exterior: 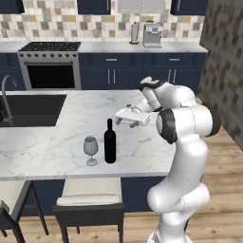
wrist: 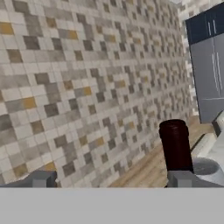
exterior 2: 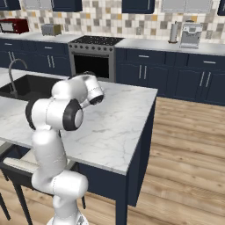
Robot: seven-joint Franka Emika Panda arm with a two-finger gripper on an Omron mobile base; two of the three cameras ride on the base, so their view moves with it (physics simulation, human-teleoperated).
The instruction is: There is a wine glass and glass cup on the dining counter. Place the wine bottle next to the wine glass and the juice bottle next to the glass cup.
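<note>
The near-black wine bottle (exterior: 110,142) stands upright on the white marble dining counter (exterior: 71,123), close to its front edge. The clear stemmed wine glass (exterior: 90,150) stands just left of it. My gripper (exterior: 118,119) hovers open a little above and behind the bottle's cap, touching nothing. In the hand view the dark red cap (wrist: 176,144) rises beside the right fingertip (wrist: 183,177), outside the wide gap of the gripper (wrist: 111,178). The right base view has my arm in front of the dining counter (exterior 2: 118,127). The glass cup and the juice bottle are out of view.
A dark sink (exterior: 28,109) with a faucet (exterior: 7,90) is set in the counter's left part. Stools (exterior: 90,197) stand below the front edge. A stove (exterior: 50,66) and coffee machine (exterior: 153,35) line the back wall. A tiled wall (exterior: 223,61) rises at right.
</note>
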